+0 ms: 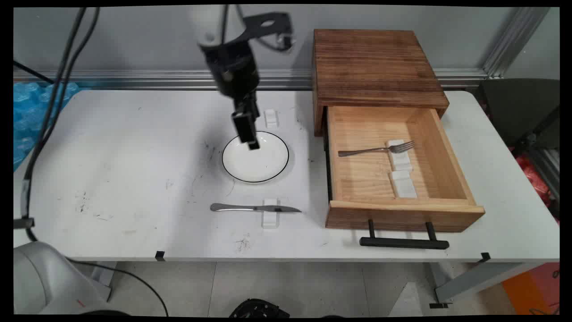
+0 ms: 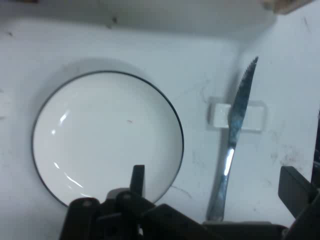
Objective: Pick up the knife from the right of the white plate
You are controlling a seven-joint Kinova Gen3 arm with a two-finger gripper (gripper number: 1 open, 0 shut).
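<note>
Plate (image 1: 255,157), white with a dark rim, sits mid-worktop (image 1: 134,179) under the open, empty gripper (image 1: 248,134). A knife (image 1: 254,208) lies on a small white block (image 1: 271,218) nearer the front. A fork (image 1: 375,149) lies in the open wooden drawer (image 1: 447,170).

From the hand, the plate (image 2: 107,137) lies left and the knife (image 2: 232,145) right.

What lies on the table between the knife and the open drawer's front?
Nothing: in the main view the table is bare between the knife and the drawer.
</note>
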